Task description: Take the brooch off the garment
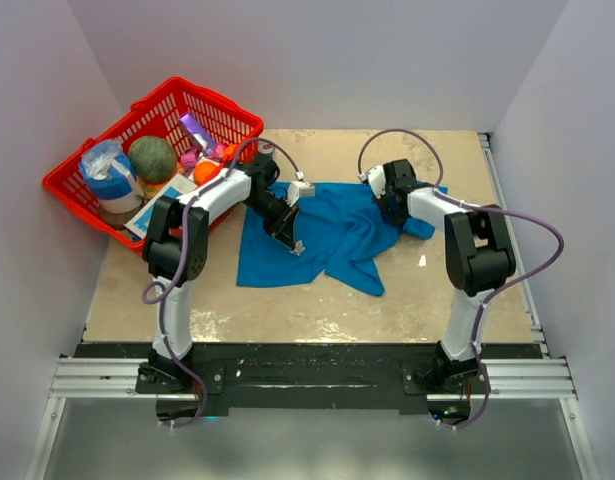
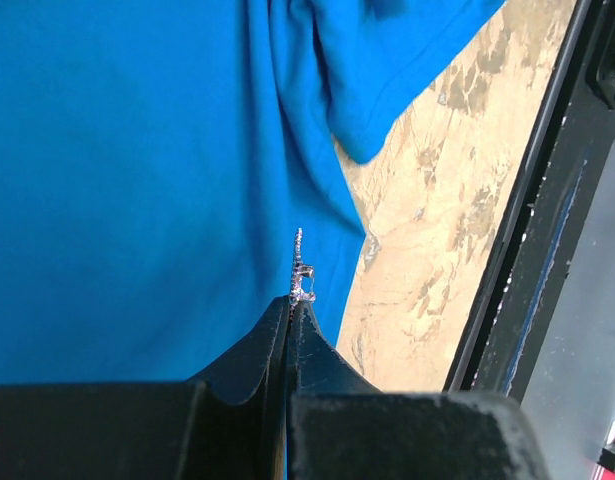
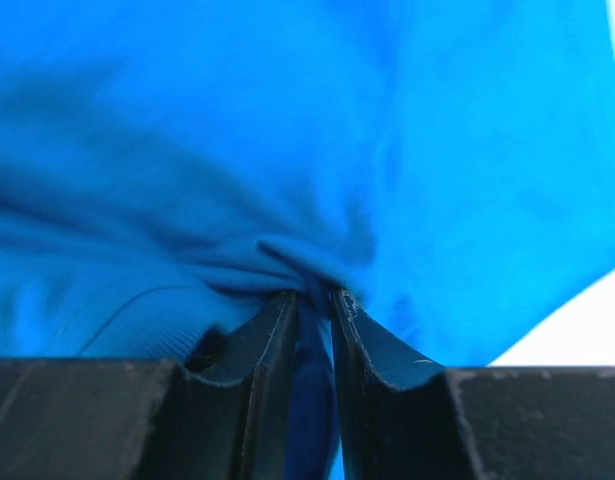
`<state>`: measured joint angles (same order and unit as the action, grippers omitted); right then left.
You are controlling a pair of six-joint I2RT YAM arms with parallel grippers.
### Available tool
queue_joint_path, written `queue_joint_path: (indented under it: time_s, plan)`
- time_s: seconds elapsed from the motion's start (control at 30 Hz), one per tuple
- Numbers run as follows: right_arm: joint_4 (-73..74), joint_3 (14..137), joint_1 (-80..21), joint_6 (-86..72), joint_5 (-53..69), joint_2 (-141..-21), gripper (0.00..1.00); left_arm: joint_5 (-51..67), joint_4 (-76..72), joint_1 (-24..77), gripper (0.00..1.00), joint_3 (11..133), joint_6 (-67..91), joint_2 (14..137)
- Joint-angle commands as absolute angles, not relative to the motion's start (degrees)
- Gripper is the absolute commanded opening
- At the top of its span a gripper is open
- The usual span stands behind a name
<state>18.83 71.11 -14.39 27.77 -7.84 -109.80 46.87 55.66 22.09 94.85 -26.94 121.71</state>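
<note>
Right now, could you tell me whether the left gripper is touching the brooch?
Touching. In the left wrist view the left gripper is shut on the brooch, which sticks out just beyond its tips.

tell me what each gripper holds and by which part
The left gripper pinches the brooch by its lower end; the right gripper clamps a bunched fold of the garment.

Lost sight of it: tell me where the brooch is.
The brooch is pinched in the left end effector, over the shirt's left half in the top view.
</note>
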Motion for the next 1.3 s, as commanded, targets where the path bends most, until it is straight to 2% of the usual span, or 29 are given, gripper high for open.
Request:
queue_joint_path:
  time_s: [0.0, 0.07, 0.2, 0.43, 0.6, 0.63, 0.67, 0.77, 0.9, 1.03, 1.1, 1.27]
  plan:
    - [15.03, 79.76, -9.59, 29.88, -15.82, -117.41, 0.25, 45.88, 54.67, 21.62, 0.00, 93.96, -28.65, 116.81]
    - [15.90, 85.48, -8.62, 31.02, -15.47, -120.92, 0.24, 45.79, 55.10, 21.62, 0.00, 93.87, -28.74, 116.89]
    - [21.78, 89.56, -7.82, 31.56, -4.79, -119.72, 0.25, 45.70, 56.86, 21.62, 0.00, 95.45, -29.35, 116.98]
    - [23.99, 82.19, -7.82, 30.14, 15.26, -100.30, 0.37, 44.30, 51.25, 21.62, 0.00, 94.40, -28.83, 113.82]
    - [31.08, 76.91, -7.82, 34.36, 21.69, -92.12, 0.46, 46.49, 48.44, 21.62, 0.00, 94.40, -27.34, 114.26]
    - [33.03, 76.64, -7.91, 34.97, 23.01, -90.28, 0.52, 46.76, 46.51, 21.71, 0.00, 94.05, -26.81, 114.00]
    - [33.66, 74.64, -8.00, 33.76, 21.29, -88.70, 0.98, 46.93, 45.54, 21.71, 0.00, 93.87, -26.55, 113.91]
    - [32.86, 70.24, -7.91, 35.31, 16.03, -82.82, 0.99, 46.76, 43.51, 21.71, 0.00, 94.04, -26.02, 114.08]
    - [45.47, 69.43, -6.34, 42.78, 10.37, -80.33, 0.99, 47.72, 43.51, 21.71, 0.00, 93.61, -26.28, 114.61]
    - [59.12, 72.85, 3.48, 54.11, 16.61, -79.45, 0.89, 48.69, 43.16, 21.88, 0.00, 91.85, -26.19, 114.70]
    - [65.96, 74.09, 5.09, 62.73, 15.30, -79.28, 0.83, 49.04, 42.89, 22.06, 0.00, 91.23, -26.10, 114.79]
    - [68.64, 72.68, 13.17, 74.77, 9.23, -79.36, 0.72, 50.01, 42.63, 22.59, 0.00, 91.14, -25.40, 115.22]
